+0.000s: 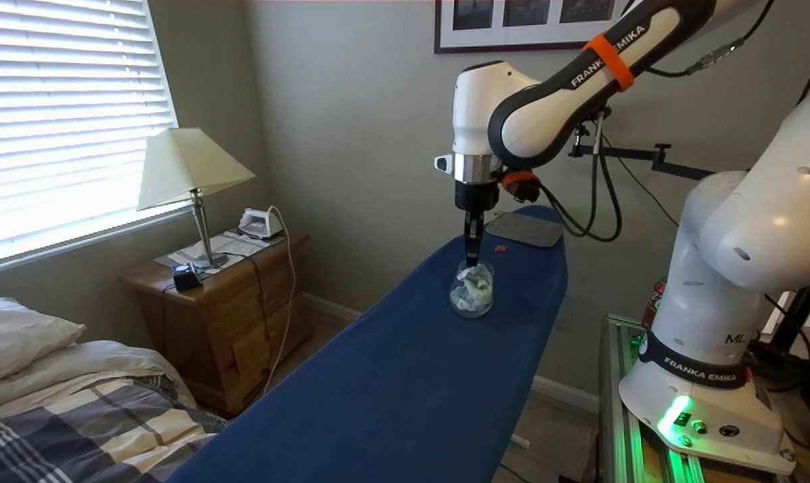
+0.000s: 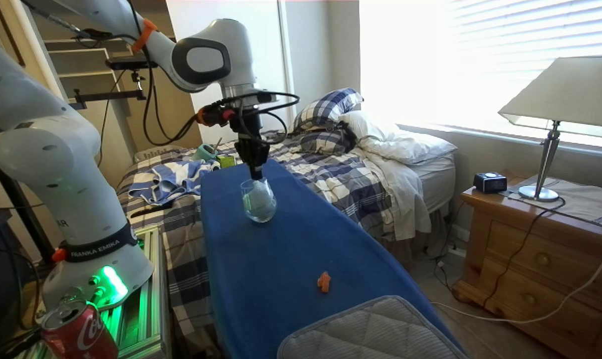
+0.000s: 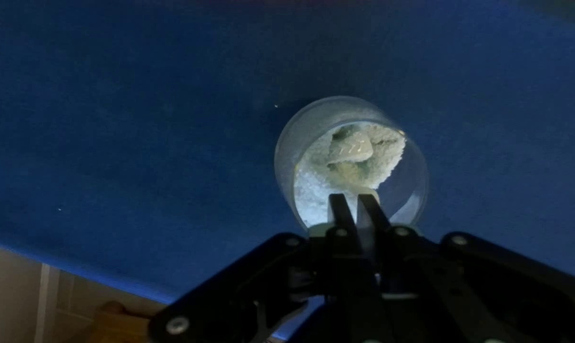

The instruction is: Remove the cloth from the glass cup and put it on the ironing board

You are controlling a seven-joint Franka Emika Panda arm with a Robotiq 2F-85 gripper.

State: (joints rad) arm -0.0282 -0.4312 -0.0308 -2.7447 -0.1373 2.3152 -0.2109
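Observation:
A clear stemless glass cup [image 1: 470, 312] stands upright on the blue ironing board [image 1: 378, 389], also in an exterior view [image 2: 261, 218]. A crumpled pale whitish-green cloth [image 1: 475, 285] is inside it; it also shows through the glass [image 2: 261, 199]. In the wrist view the cloth [image 3: 316, 174] fills the left and middle of the cup [image 3: 287, 157], leaving a gap at the right. My gripper [image 3: 351, 195] points down at the cup's mouth, its fingertips [image 1: 472, 261] by the cloth's top. The fingers are a narrow gap apart, with cloth visible beyond them. Whether they touch the cloth is unclear.
A small orange object [image 2: 323, 282] and a grey quilted pad [image 2: 370, 334] lie on the board. A bed [image 2: 340, 189] runs beside the board. A wooden nightstand [image 1: 223, 329] holds a lamp [image 1: 193, 164] and an iron [image 1: 260, 223]. A cola can [image 2: 81, 334] stands near the robot base.

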